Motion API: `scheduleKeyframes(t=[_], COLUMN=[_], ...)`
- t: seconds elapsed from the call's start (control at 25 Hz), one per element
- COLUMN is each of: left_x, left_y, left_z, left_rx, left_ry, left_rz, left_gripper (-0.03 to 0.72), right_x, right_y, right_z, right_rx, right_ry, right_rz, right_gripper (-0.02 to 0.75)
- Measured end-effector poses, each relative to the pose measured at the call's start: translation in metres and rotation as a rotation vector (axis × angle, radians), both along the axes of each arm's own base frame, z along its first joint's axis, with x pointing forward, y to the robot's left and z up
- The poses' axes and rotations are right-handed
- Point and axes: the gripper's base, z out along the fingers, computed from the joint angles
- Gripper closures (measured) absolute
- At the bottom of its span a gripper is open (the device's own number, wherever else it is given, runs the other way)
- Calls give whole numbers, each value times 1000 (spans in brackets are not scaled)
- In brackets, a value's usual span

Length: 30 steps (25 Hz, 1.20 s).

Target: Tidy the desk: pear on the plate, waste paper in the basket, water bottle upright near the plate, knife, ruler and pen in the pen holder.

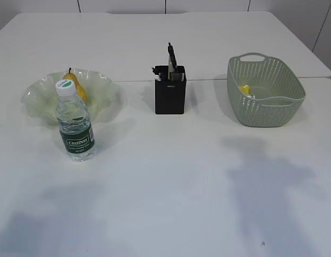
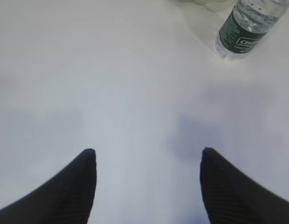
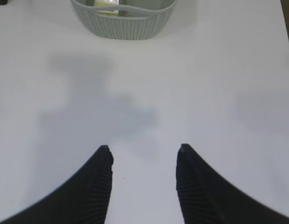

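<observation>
The yellow pear (image 1: 75, 85) lies in the ruffled pale-green plate (image 1: 39, 96) at the left. The water bottle (image 1: 75, 122) stands upright in front of the plate; its lower part shows in the left wrist view (image 2: 244, 28). The black pen holder (image 1: 169, 96) stands mid-desk with several items sticking out; I cannot tell them apart. The yellow-and-white waste paper (image 1: 245, 90) lies inside the sage-green basket (image 1: 267, 107), also in the right wrist view (image 3: 125, 23). My left gripper (image 2: 148, 151) and right gripper (image 3: 143, 148) are open and empty above bare desk (image 1: 176, 187), out of the exterior view.
The white desk meets a second tabletop behind along a seam (image 1: 208, 78). Arm shadows fall on the front of the desk.
</observation>
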Motion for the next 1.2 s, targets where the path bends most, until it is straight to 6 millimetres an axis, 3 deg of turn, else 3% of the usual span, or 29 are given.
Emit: scheduleKeyframes(t=[0.24, 0.56, 0.92, 1.2], left_x=[-35, -73, -104, -123], left_y=[5, 12, 8, 5], left_z=[7, 5, 6, 4], left_rx=[1, 30, -11, -47], left_ry=[-59, -75, -193, -284], left_rz=[15, 11, -68, -124], left_gripper=[196, 197, 197, 198], right_x=[-28, -75, -142, -181], right_y=[-5, -13, -21, -24], right_z=[21, 35, 52, 59], right_rx=[-4, -6, 8, 36], right_ry=[-78, -30, -108, -233], right_rz=[-10, -60, -64, -43], right_gripper=[404, 404, 405, 405])
